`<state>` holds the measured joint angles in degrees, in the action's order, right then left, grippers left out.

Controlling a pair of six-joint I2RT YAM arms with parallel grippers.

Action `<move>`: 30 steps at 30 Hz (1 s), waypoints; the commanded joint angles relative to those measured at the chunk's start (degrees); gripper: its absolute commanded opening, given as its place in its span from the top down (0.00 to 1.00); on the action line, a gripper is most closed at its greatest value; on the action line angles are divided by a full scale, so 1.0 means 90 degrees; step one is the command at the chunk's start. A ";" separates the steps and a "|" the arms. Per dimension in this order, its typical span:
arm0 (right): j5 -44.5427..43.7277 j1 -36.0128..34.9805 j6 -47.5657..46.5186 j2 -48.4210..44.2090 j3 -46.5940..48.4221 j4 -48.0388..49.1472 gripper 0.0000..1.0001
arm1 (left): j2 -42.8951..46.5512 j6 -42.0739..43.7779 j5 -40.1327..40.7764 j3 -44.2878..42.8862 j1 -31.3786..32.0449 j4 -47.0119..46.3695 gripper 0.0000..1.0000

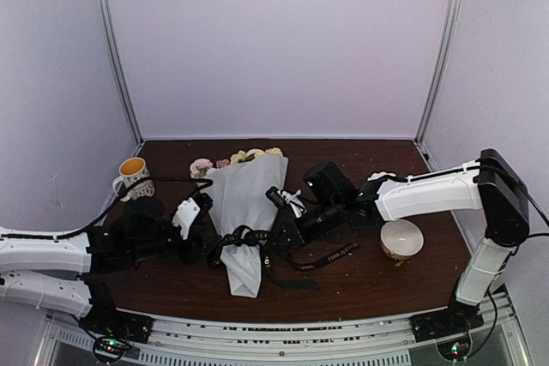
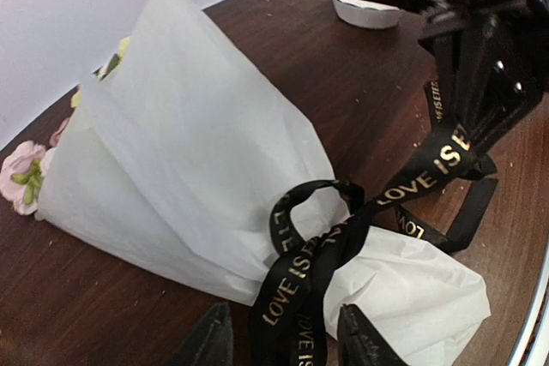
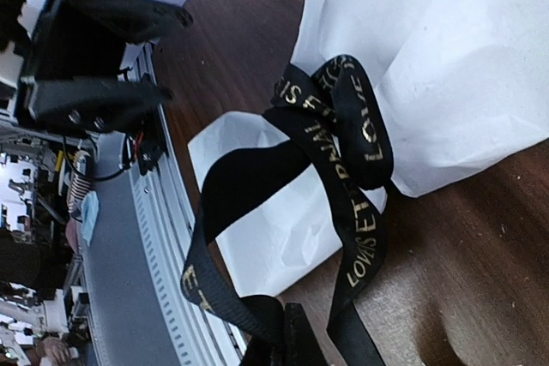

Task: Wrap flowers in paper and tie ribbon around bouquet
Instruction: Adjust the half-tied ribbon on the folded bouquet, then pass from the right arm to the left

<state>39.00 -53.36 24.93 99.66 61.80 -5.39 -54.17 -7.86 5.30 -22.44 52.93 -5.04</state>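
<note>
Black ribbon (image 2: 300, 272), one, round one bouquet (image 2: 189, 169), in clenched right hand (image 3: 283, 340); left hand (image 2: 283, 340) released.

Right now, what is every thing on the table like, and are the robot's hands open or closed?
bouquet, wrapped, lying on its side.
ribbon, looped around the bouquet's narrow end, tails trailing.
left gripper, open, jaws apart around a ribbon strand.
right gripper, shut on the ribbon.
mug, upright, something yellow inside.
bowl, upright.
</note>
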 commanded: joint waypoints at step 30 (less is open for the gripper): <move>0.0181 -0.0494 0.0980 0.1554 0.1284 0.0619 1.00 | -0.1928 0.0106 -0.1392 -0.0337 0.0008 -0.2157 0.61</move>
<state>40.07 -57.43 34.37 112.46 71.75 0.56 -70.43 -5.65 -8.69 -25.15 52.97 -20.21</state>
